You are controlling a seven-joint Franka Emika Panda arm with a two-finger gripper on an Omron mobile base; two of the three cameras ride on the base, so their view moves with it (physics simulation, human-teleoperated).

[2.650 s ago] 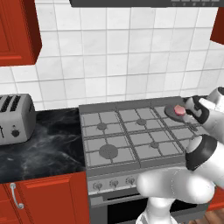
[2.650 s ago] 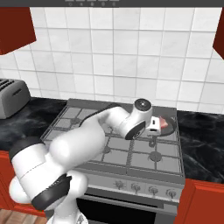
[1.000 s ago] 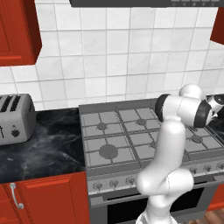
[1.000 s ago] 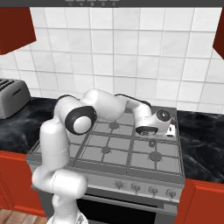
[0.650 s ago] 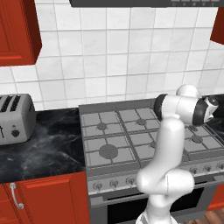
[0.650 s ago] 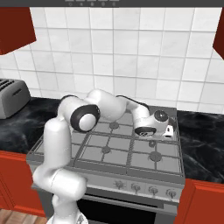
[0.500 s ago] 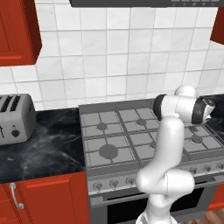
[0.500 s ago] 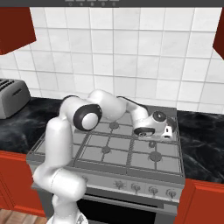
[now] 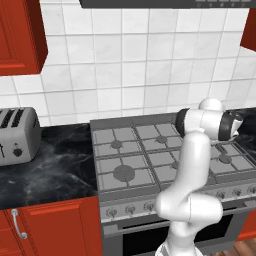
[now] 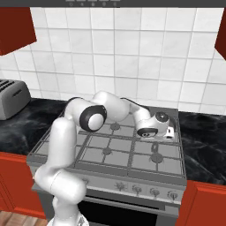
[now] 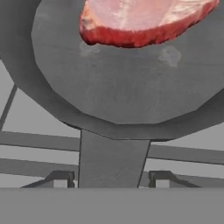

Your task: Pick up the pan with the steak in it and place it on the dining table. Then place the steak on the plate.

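In the hand view the dark grey pan (image 11: 118,83) lies close below the hand on the stove grate. The pink-red steak (image 11: 140,19) rests in its far half. The pan's short handle (image 11: 113,157) runs toward the camera, between the two fingertips (image 11: 62,177). My gripper (image 11: 110,178) is open, one finger on each side of the handle with a thin gap on both sides. From the base views the hand (image 10: 170,131) hangs low over the stove's back right burner, and the hand (image 9: 236,123) hides the pan there.
The grey gas stove (image 9: 130,155) is set in a black marble counter (image 9: 55,165) with red cabinets below. A silver toaster (image 9: 17,135) stands at the far left. A white tiled wall rises right behind the burners.
The arm has swung to a low pose at the back right burner. In the last second the hand sank slightly lower and shifted a little left.
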